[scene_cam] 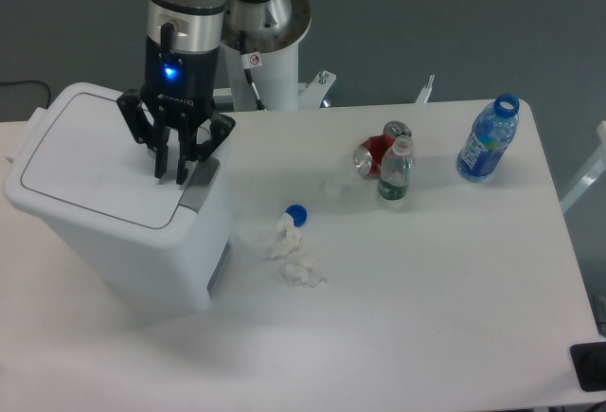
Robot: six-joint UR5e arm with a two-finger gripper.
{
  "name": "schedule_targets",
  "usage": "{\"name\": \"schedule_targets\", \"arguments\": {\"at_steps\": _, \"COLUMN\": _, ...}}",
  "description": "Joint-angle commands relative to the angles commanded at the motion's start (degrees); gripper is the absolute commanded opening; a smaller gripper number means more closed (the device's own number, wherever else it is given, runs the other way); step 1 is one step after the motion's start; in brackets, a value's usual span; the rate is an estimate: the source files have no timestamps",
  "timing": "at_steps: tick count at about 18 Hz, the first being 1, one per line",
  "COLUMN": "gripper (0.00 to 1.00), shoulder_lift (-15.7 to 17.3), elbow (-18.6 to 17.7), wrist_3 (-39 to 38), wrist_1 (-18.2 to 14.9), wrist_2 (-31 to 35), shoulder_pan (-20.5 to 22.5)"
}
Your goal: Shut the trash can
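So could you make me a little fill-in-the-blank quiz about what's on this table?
1. The lid of the trash can lies ____.
2. The gripper hangs over the can's ____.
3. The blue bottle stands without a ____.
4. A loose blue cap lies beside crumpled ____.

Missing words: shut; lid; cap; tissue

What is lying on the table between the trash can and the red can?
In the camera view, a blue bottle cap and crumpled white tissue lie between the trash can and the red can.
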Motion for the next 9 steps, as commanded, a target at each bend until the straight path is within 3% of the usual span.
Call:
{"name": "schedule_targets", "arguments": {"at_steps": 2, "gripper": 0.37, "shoulder_lift": 1.14, "elbow": 0.0, "wrist_3": 0.0, "wrist_1": -0.09, "wrist_2": 0.0, "shoulder_pan": -0.18}}
{"name": "schedule_targets", "arguments": {"at_steps": 4, "gripper": 0.51, "shoulder_lift": 1.76, "elbow": -0.09, "wrist_3": 0.0, "wrist_1": 0.0, "wrist_2": 0.0, "shoulder_pan": -0.09}}
{"name": "schedule_targets", "arguments": {"at_steps": 5, "gripper": 0.61, "shoulder_lift": 2.11, "elbow": 0.0, "wrist_3": 0.09, "wrist_1": 0.0, "wrist_2": 0.09, "shoulder_pan": -0.09}}
{"name": "schedule_targets", "arguments": {"at_steps": 7, "gripper": 1.0, "shoulder_lift": 2.29, "elbow": -0.09, "wrist_3": 1.31, "wrist_1": -0.09, "wrist_2": 0.35, "shoulder_pan": 0.35}}
{"name": "schedule_targets", "arguments": {"at_steps": 9, "gripper": 1.0, "shoulder_lift": 2.46, "elbow": -0.44, "wrist_3": 1.41, "wrist_1": -0.26, "wrist_2": 0.44, "shoulder_pan": 0.79}}
